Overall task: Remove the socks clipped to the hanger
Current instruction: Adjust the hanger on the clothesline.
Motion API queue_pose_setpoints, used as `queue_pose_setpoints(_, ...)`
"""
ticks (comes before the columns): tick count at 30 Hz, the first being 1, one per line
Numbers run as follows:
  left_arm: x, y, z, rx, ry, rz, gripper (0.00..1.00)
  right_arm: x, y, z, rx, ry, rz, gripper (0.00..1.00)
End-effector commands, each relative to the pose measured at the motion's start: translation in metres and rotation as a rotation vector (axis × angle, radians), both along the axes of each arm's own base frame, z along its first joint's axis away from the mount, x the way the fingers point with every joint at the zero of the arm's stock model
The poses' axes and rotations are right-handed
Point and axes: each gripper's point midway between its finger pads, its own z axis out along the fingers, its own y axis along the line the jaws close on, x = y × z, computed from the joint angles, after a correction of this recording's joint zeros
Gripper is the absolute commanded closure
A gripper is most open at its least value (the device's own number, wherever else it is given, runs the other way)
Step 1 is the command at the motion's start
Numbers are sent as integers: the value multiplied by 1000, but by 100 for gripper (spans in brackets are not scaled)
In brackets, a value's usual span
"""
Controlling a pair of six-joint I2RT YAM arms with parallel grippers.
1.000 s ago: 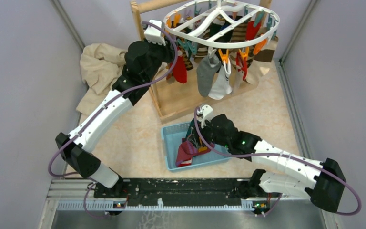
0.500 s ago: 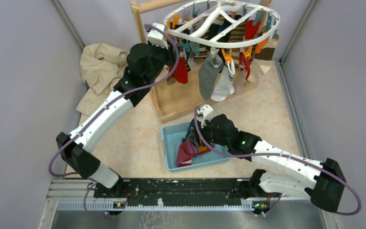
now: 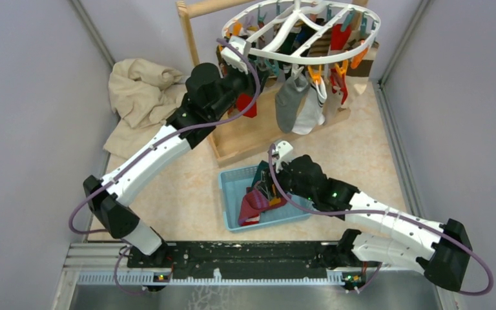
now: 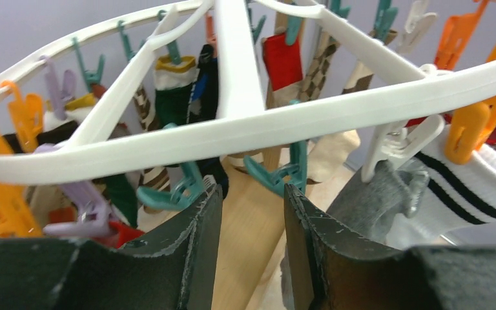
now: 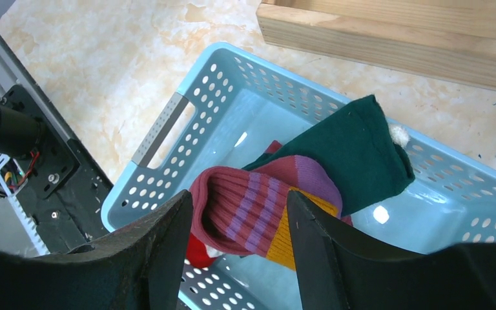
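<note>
The white oval hanger hangs from the stand with several socks clipped under it, among them a grey sock, a white striped sock and a red sock. My left gripper is open and empty just under the hanger's left rim. In the left wrist view the gripper sits below the hanger bar, between two teal clips, with the grey sock to its right. My right gripper is open over the basket, above a maroon striped sock and a dark green sock.
The light blue basket lies on the floor in front of the light wooden stand. A large beige cloth lies at the back left. Grey walls close in both sides. The arms' black base rail runs along the near edge.
My left arm has moved right and forward, further under the hanger's rim. The hanger and its socks have swung slightly right. My right arm has barely shifted.
</note>
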Motion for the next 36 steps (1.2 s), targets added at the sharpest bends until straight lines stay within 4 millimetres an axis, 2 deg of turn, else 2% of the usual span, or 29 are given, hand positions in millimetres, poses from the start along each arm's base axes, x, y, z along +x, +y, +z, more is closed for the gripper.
queue_pose_setpoints(1, -5, -26, 12, 1, -36, -76, 53, 2, -2, 17, 42, -34, -21, 44)
queue_pose_setpoints(7, -11, -63, 4, 50, -35, -148, 52, 2, -12, 18, 49, -36, -62, 44)
queue_pose_setpoints(10, -18, -78, 8, 54, -50, -198, 52, 1, -15, 17, 50, -35, -67, 44)
queue_pose_setpoints(14, -24, -85, 13, 48, -61, -223, 49, 0, -18, 16, 49, -34, -73, 44)
queue_pose_setpoints(17, -26, -97, 8, 73, -38, -256, 49, -1, -18, 15, 45, -35, -74, 44)
queue_pose_setpoints(21, -30, -130, 0, 120, -37, -334, 48, -1, -20, 14, 48, -38, -79, 43)
queue_pose_setpoints(24, -34, -141, -1, 118, -40, -376, 45, 0, -22, 14, 43, -37, -89, 43)
queue_pose_setpoints(29, -50, -134, 9, 109, -31, -408, 43, 2, -26, 16, 40, -47, -111, 43)
queue_pose_setpoints(32, -65, -116, 19, 104, -34, -385, 42, 4, -26, 17, 34, -49, -118, 43)
queue_pose_setpoints(36, -82, -80, 34, 80, -35, -331, 40, 5, -23, 15, 33, -44, -111, 43)
